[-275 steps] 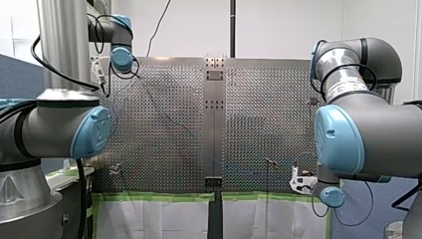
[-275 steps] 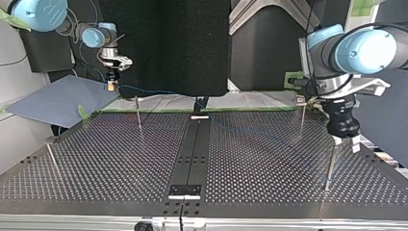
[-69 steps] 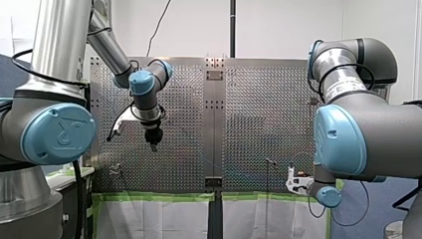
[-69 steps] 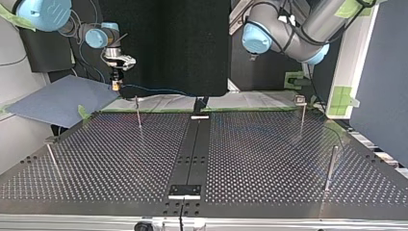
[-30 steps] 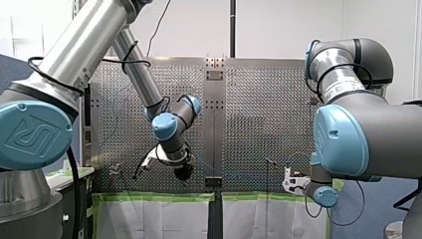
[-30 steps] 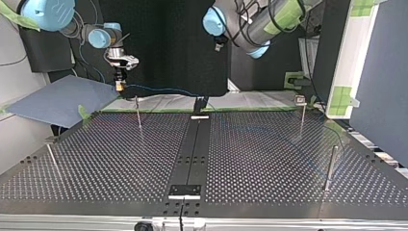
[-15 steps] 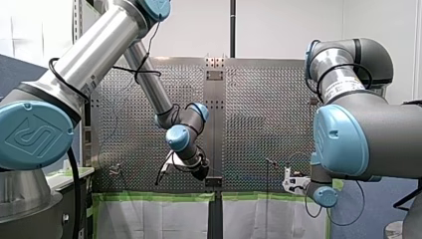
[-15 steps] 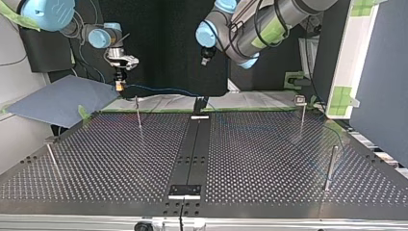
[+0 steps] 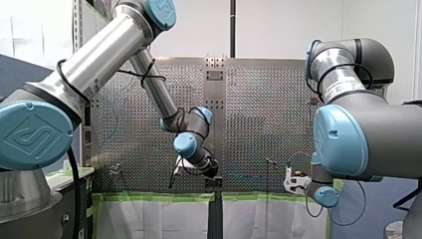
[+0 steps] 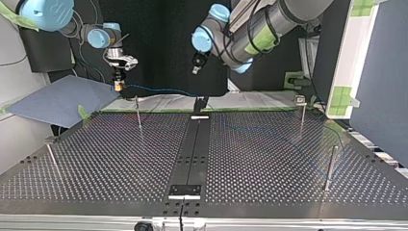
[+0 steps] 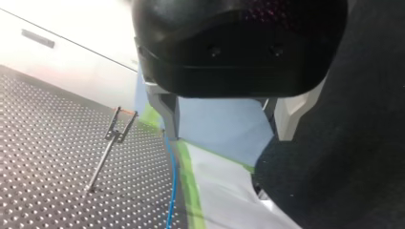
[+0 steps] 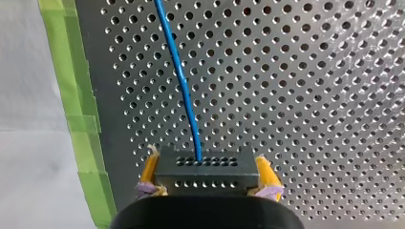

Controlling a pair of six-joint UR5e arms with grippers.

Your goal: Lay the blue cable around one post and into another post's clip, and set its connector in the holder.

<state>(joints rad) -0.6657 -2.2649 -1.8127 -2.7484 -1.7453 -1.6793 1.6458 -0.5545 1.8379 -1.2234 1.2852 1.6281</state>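
Observation:
My right gripper (image 12: pixel 206 191) is shut with its yellow pads on the grey connector (image 12: pixel 205 171), and the blue cable (image 12: pixel 182 86) runs out of the connector over the perforated table. In the top view my right gripper (image 10: pixel 117 84) hangs beyond the table's far left edge, and the cable (image 10: pixel 159 89) leads from it toward the centre. My left gripper (image 11: pixel 229 129) is open with nothing between its fingers, above the table's taped edge with the cable (image 11: pixel 172 186) under one finger. It hovers high near the middle (image 10: pixel 196 65), close to the centre strip's end (image 9: pixel 211 172).
Thin posts stand on the table: one at the far left (image 10: pixel 138 113), one with a clip at the far right (image 10: pixel 302 115), one nearer right (image 10: pixel 330 166), one nearer left (image 10: pixel 52 159). A black block (image 10: pixel 199 103) sits at the centre strip's far end. A forked post (image 11: pixel 114 131) stands beside my left gripper.
My left arm has swung across the table toward the centre strip's end and come lower, still open. My right gripper has stayed put with the connector.

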